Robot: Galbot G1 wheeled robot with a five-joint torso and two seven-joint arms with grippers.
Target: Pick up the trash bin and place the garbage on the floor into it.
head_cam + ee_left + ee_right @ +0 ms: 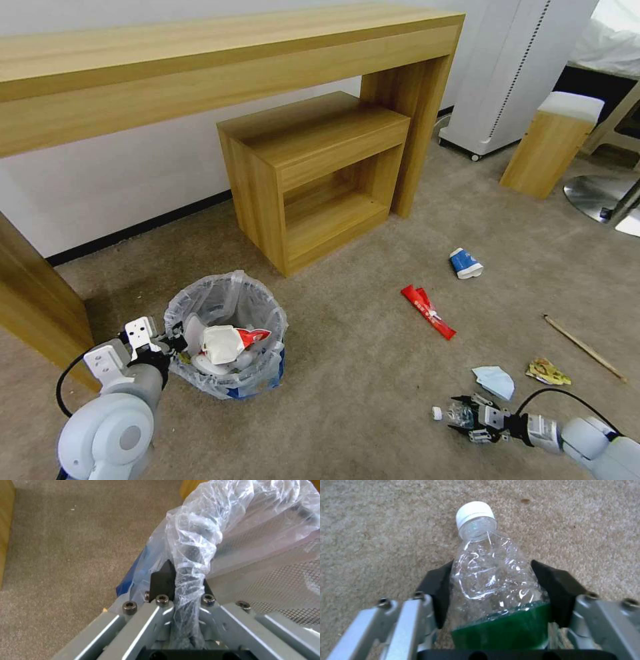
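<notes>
On the beige carpet floor (347, 347), near the low wooden side table (313, 173) under the long wooden desk (200, 67), the trash bin (227, 333) stood upright, lined with a crinkly clear-white bag, blue showing through at its base. It already held a crumpled red-white cup and other white litter. Left gripper (175, 343) was at the bin's rim on the robot's left, fingers clamped on the rim and bag; left wrist view showed the black pads pinched tight over the twisted plastic (186, 580), mesh wall of the bin just beside. Right gripper (460, 415) sat low at the floor, well apart from the bin on the robot's right, closing around a crushed clear plastic bottle (490, 580) with a white cap and green label; right wrist view had both black pads touching the bottle's sides, cap pointing away from the wrist. Whether the bottle was off the carpet could not be told. Rest of the garbage lay scattered on the floor: white tissue (495, 381) just beside the right gripper, yellow wrapper (547, 372) near it, wooden stick (585, 348) farther right, red wrapper (428, 311) between bin and tissue, blue-white crushed cup (465, 263) beyond it. White appliance (507, 73) and a wooden stool with a white top (552, 143) stood in the back right.
</notes>
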